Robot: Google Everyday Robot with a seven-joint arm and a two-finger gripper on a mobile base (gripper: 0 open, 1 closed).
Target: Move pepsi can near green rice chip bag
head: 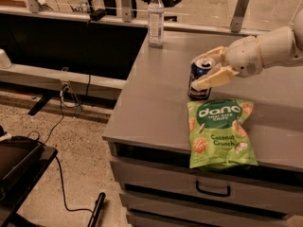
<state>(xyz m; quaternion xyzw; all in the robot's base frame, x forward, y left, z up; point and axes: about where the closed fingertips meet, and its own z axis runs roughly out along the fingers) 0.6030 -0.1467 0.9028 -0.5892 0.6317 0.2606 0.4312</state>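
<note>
Pepsi can (199,75): upright, loose between the opening fingers of the gripper (200,71), at the grey cabinet top (151,98); whether seated on it could not be told. Green rice chip bag (220,134): flat, just below the gripper, beside the can. Risk: can base catching the bag's edge and toppling on release.

I'm seeing the pepsi can (200,77) standing on the cabinet top (151,98) | gripper (199,72) sitting at the can from 3 o'clock, one finger lying before it, one behind, touching | green rice chip bag (220,134) lying just beside at 5 o'clock, overhanging the front edge | bottle (155,18) standing at 11 o'clock, well apart
</note>
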